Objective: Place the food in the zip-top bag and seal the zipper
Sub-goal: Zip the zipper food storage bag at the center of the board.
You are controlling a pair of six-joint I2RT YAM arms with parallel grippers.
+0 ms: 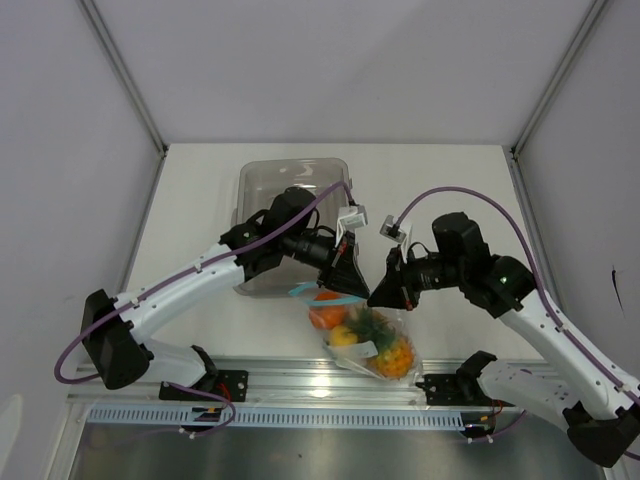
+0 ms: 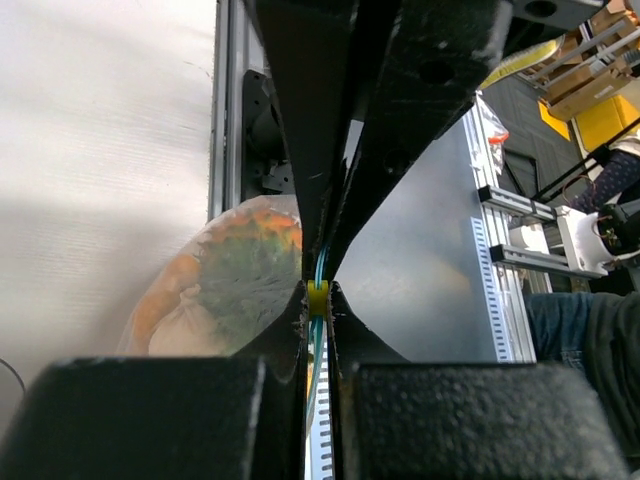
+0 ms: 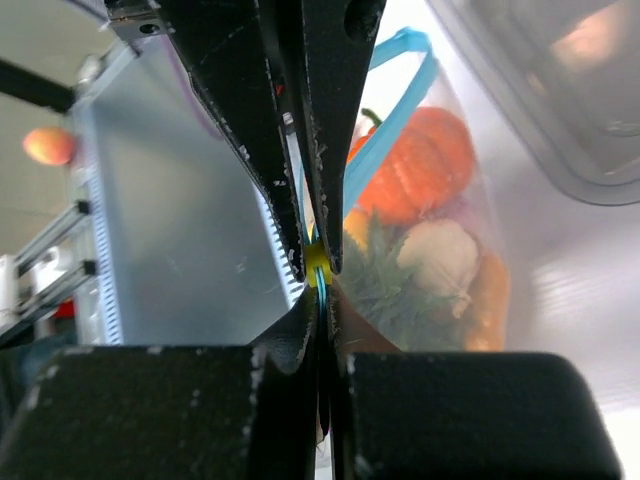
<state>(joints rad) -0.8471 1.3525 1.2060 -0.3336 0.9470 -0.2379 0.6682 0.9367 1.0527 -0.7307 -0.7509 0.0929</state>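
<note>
Zip-top bag: one clear, crinkly plastic zip-top bag (image 1: 372,345) hangs from both grippers over the white bench (image 1: 200,200), lower centre of the top view, just above the arms' mounting rail. The food is already inside it.

Zipper: one thin light blue zipper (image 1: 308,291) runs along the bag's mouth, at the bag's upper left end in the top view. In the right wrist view it bows out in an open loop at upper centre, so I judge the seal unfinished.

Left gripper: the left gripper (image 2: 318,292) is pressed together, pinching the blue strip between its fingertips.

Right gripper: the right gripper (image 3: 318,265) is pressed together on the same strip.

Why held so: two pinches close together on one strip suggest that one holds the mouth steady while the other presses the strip shut along its length.

Food, counted: five pieces can be told apart.
- one ribbed orange pumpkin (image 3: 420,160)
- one white radish (image 3: 440,250)
- one green leafy sprig (image 3: 385,285)
- one yellow lemon (image 1: 343,336)
- one second orange piece (image 1: 397,358)

Others may be hidden.

Tray: one rigid clear grey rectangular tray (image 1: 290,175) sits at upper centre of the top view, behind the left arm and apart from the bag.
</note>
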